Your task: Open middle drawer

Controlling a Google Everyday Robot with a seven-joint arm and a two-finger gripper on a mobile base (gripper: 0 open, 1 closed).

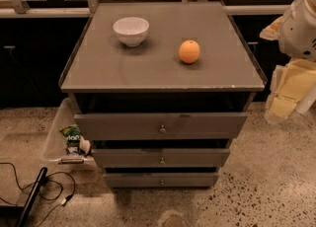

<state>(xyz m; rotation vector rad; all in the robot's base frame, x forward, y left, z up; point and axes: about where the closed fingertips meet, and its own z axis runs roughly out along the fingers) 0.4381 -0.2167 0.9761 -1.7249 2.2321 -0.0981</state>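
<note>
A grey cabinet (163, 68) has three drawer fronts stacked below its top. The middle drawer (197, 158) is the middle-sized front, with a small round metal knob (161, 161) at its centre. Above it is the taller, wider front (207, 125), which sticks out past the cabinet top with a dark gap over it. Below it is the narrowest front (192, 179). My gripper (290, 90), yellowish below a white arm part (300, 21), hangs at the right edge of the view. It is beside the cabinet's right side, well apart from the middle drawer and its knob.
A white bowl (131, 29) and an orange (189, 52) sit on the cabinet top. A clear plastic bin (54, 137) with snack packs (73, 139) stands on the floor at the cabinet's left. Black cables (47, 186) lie at the lower left. The floor is speckled stone.
</note>
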